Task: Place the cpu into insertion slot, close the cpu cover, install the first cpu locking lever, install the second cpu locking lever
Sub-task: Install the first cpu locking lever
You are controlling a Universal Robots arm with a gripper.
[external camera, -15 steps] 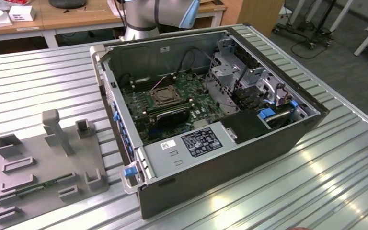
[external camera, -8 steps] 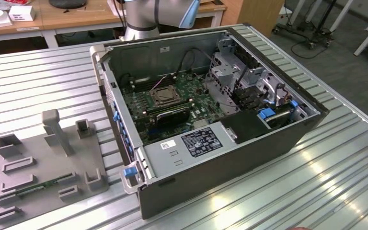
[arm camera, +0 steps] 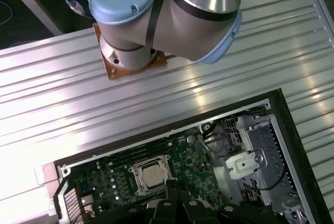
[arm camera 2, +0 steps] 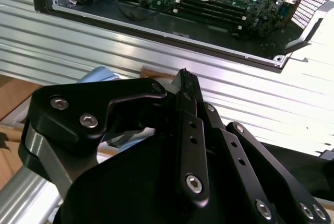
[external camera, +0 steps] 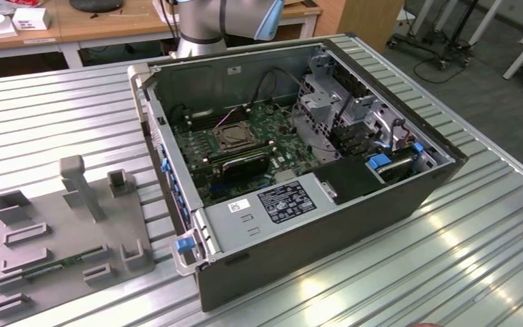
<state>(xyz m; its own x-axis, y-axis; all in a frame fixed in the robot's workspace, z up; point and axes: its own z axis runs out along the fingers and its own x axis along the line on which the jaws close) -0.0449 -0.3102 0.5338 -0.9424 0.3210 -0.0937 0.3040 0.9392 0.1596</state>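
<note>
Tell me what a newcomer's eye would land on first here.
The open computer case lying on the ribbed metal table dominates the exterior view, its green motherboard exposed. In the first wrist view the pale cpu sits in the silver-rimmed insertion slot, the black gripper over the board near it. A grey fixture with upright posts stands at the exterior view's left.

Illumination was bright, from overhead. Heavy glare streaked the ribbed metal table (external camera: 479,259) in all views, whitest in the second wrist view. The computer case (external camera: 361,225) interior was shadowed; the gripper (arm camera 2: 185,75) registered near-black.
</note>
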